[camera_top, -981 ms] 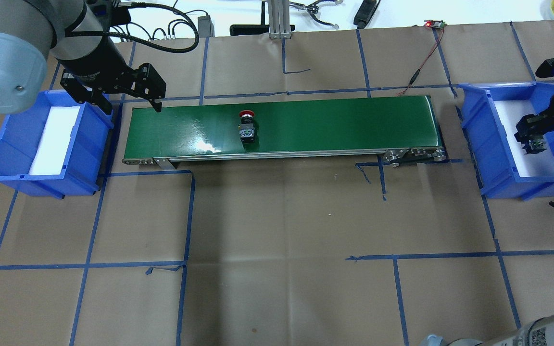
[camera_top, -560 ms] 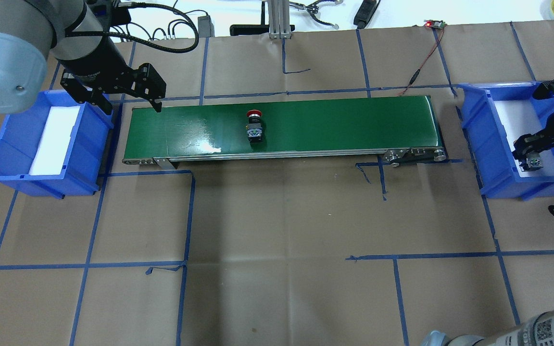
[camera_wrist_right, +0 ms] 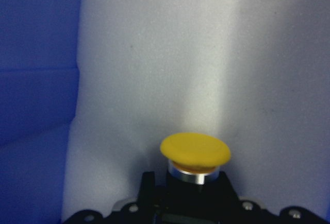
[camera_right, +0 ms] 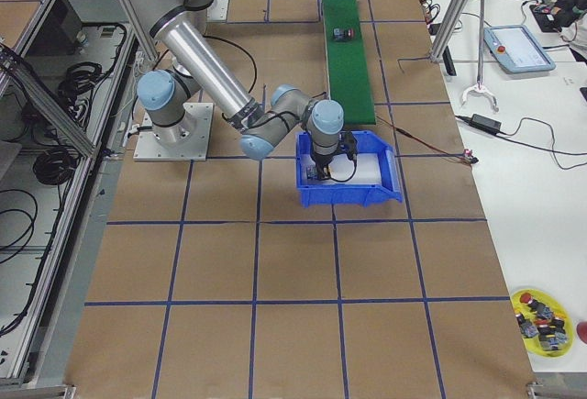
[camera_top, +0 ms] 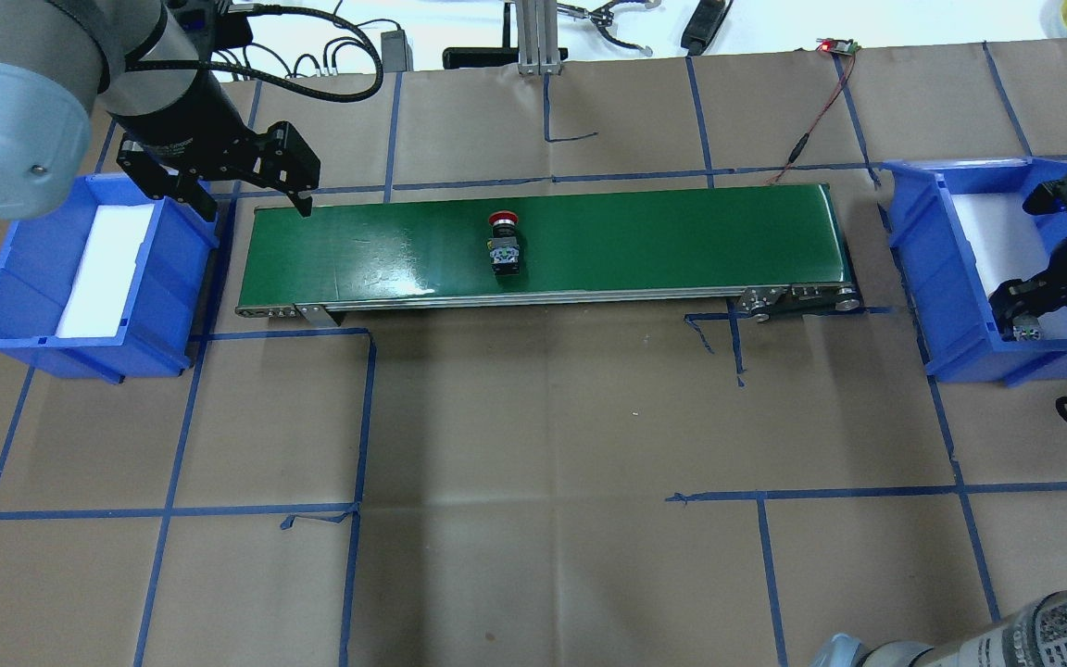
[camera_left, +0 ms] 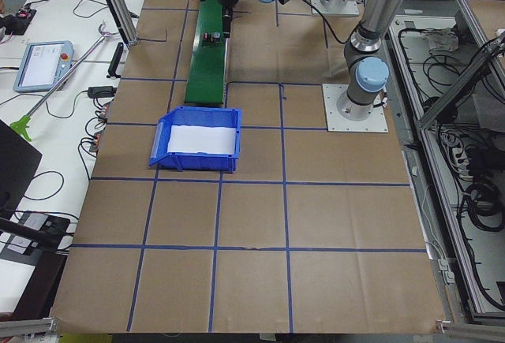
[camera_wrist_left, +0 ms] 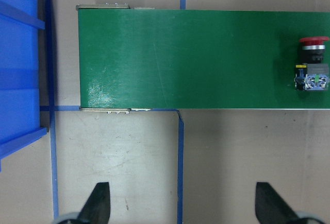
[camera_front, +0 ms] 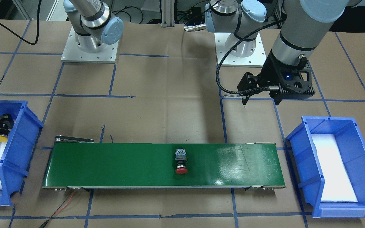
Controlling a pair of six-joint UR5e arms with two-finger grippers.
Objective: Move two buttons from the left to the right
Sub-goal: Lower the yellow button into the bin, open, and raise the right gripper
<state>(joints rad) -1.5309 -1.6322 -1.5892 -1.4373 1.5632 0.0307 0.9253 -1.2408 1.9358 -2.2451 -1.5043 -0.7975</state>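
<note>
Our right end effector (camera_top: 1022, 315) grips the yellow button (camera_wrist_right: 195, 154) inside the bin (camera_top: 913, 243); red button (camera_top: 504, 252) midway along belt (camera_top: 672, 241); left end effector (camera_top: 257, 207) open, empty.

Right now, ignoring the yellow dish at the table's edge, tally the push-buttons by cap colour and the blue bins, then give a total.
Red-capped button: 1
Yellow-capped button: 1
Blue bins: 2
Total: 4
</note>
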